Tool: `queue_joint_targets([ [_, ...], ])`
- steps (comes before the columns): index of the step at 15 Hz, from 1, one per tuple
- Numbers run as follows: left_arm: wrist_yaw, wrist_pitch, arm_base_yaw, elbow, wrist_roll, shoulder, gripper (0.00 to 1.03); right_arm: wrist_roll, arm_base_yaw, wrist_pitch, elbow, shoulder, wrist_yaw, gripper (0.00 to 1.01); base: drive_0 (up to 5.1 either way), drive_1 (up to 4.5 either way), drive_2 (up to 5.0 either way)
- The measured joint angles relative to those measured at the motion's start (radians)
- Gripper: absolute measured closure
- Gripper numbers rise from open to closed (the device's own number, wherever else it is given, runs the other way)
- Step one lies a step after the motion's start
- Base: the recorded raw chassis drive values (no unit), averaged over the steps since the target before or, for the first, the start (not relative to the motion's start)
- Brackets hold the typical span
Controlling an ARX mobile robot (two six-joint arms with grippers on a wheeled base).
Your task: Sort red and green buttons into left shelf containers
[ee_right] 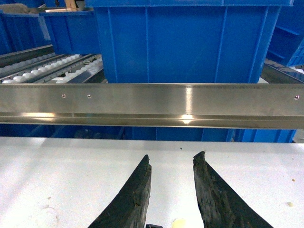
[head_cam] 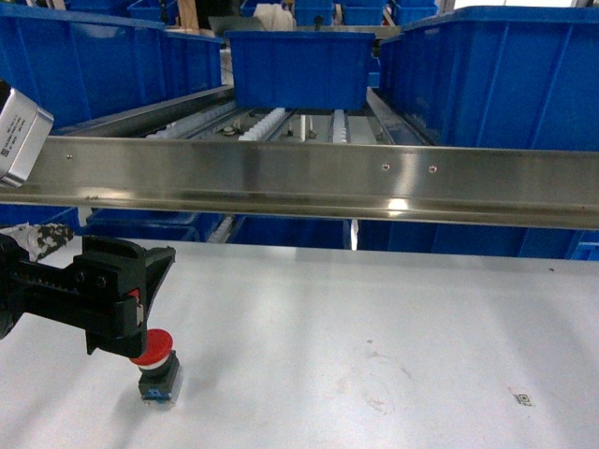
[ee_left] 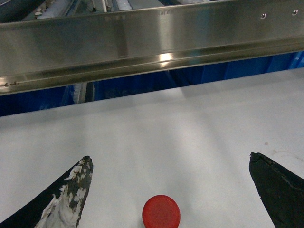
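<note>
Red mushroom-capped push-button switch with a dark blocky body is standing upright on the pale grey counter, near its front left corner in the head view. The black left tool is hovering well above it — in the left wrist view the round red cap is sitting between the two fingertips, which are spread wide apart and touching nothing. The black right tool is showing only in its own wrist view, its two fingers hanging over bare counter with a narrow gap between them, gripping nothing. Beyond the counter's far edge the shiny steel front rail of the shelf is running across the whole view, with white roller tracks behind it. Large deep bright-blue plastic bins are resting on those tracks — one at the left, one in the middle, one at the right.
</note>
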Motion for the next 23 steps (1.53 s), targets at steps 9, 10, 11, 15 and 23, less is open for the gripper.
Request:
queue_joint_targets([
  [9, -0.041, -0.001, 0.014, 0.075, -0.032, 0.186, 0.05, -0.015, 0.005, -0.002, -0.003, 0.005, 0.000, 0.75, 0.0, 0.00, 0.0],
  [10, -0.044, 0.000, 0.012, 0.093, -0.043, 0.219, 0.05, -0.015, 0.005, -0.001, -0.003, 0.005, 0.000, 0.75, 0.0, 0.00, 0.0],
  [11, -0.044, -0.016, 0.011, 0.108, -0.055, 0.236, 0.05, -0.015, 0.005, -0.001, -0.003, 0.005, -0.001, 0.75, 0.0, 0.00, 0.0],
  [15, -0.052, -0.029, 0.002, 0.138, -0.073, 0.275, 0.05, -0.015, 0.005, -0.001, -0.003, 0.005, -0.001, 0.75, 0.0, 0.00, 0.0],
  [23, -0.063, 0.024, -0.027, 0.222, -0.114, 0.540, 0.05, -0.015, 0.005, -0.001, -0.003, 0.005, -0.001, 0.75, 0.0, 0.00, 0.0],
])
